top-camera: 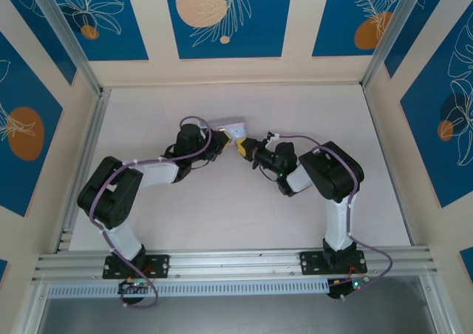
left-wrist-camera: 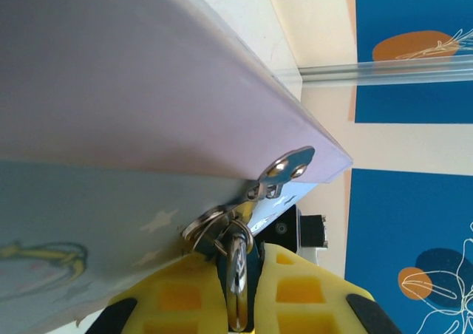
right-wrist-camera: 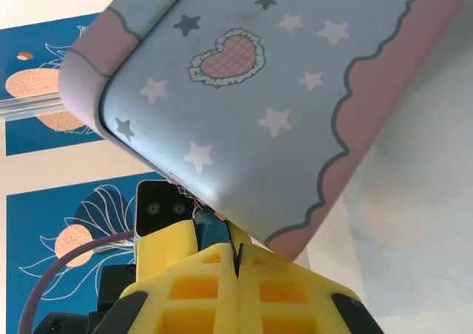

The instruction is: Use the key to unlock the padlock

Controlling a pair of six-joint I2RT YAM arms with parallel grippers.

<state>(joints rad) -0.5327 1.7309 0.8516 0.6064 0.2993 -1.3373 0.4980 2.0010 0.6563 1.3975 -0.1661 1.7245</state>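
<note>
The tiny dark teal-green padlock [right-wrist-camera: 211, 230] sits at the lower edge of the pale blue rectangular tin box [top-camera: 225, 125]. The box is printed with white stars, a checked pink heart and a pink scalloped border. The padlock is pinched between the yellow pads of the left gripper [left-wrist-camera: 240, 264], whose jaws stand narrow around it.

From the left wrist, a silvery metal piece runs down between those pads. It hangs from a small cluster of metal rings [left-wrist-camera: 211, 227], just under the riveted silver hasp plate [left-wrist-camera: 288, 168] on the tin's edge.

The right gripper [right-wrist-camera: 236, 254] meets the padlock from the opposite side. Its tips are just beside the teal body, nearly touching it, and its two yellow pads are nearly shut, with only a very thin gap. A thin dark sliver shows at the top of their seam, too small to tell whether it is the thin brownish-brass key.

From above, the two grippers come nose to nose at the near side of the tin. This is around the middle of the white table [top-camera: 222, 216], somewhat toward its far edge and well away from the left and right edges.
</note>
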